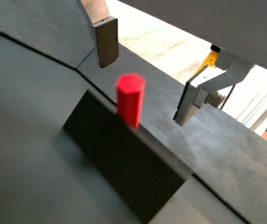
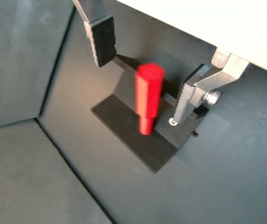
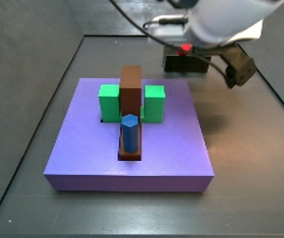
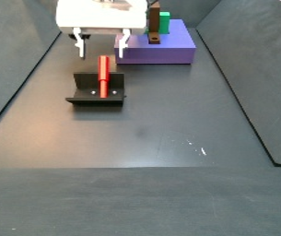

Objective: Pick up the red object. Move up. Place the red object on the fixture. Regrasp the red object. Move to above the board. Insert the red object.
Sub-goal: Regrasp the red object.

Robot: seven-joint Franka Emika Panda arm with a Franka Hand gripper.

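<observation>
My worry is the regrasp: the red peg (image 4: pixel 103 74) only leans on the fixture (image 4: pixel 97 96) toward the desk's far left edge, so an off-centre close could knock it off. My gripper (image 4: pixel 100 45) hangs just above it, plates apart, holding nothing.

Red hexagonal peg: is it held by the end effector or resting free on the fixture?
Free. The red hexagonal peg leans on the dark L-shaped fixture, while the open end effector straddles it, fingers clear on both sides.
</observation>
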